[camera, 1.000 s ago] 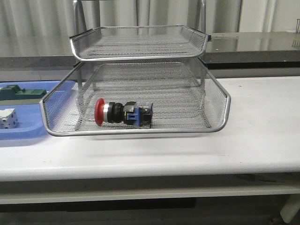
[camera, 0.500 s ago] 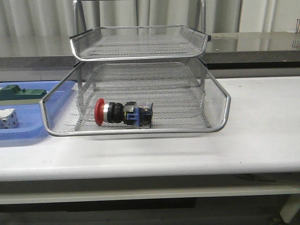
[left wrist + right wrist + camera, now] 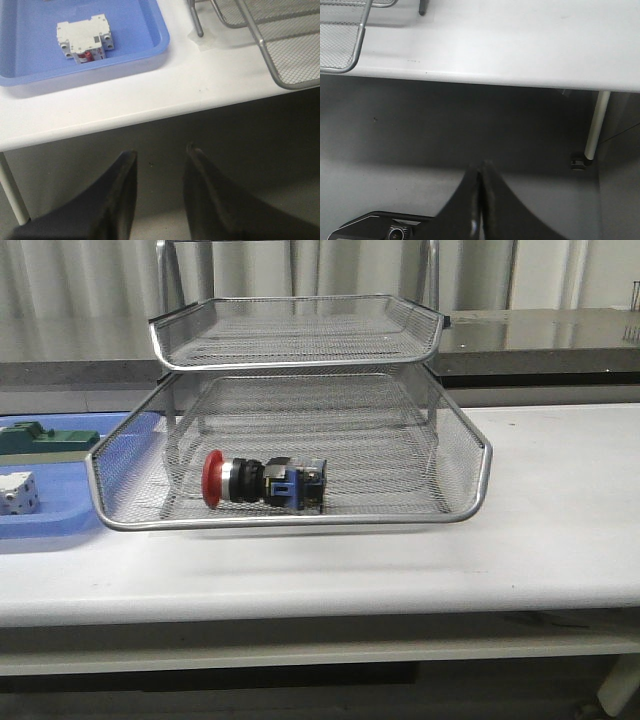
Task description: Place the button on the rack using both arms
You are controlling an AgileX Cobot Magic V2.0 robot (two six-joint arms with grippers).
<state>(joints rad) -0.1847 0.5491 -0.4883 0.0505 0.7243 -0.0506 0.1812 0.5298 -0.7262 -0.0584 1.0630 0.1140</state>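
Placement looks complete: the button (image 3: 263, 483) lies in the rack (image 3: 470, 502)'s pulled-out tier; my left pincer (image 3: 159, 175) gapes empty, my right pincer (image 3: 479, 187) is pressed together empty, likely sliding the tier inward next.

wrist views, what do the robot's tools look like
The left tool has two black, wedge-shaped fingers with a smooth matte finish, tapering to narrow tips. The right tool has the same black tapered fingers. No markings or cables show.

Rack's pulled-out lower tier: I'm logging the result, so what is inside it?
Only the button, lying on its side near the front rim of the rack, red head pointing left. The mesh hides nothing there.
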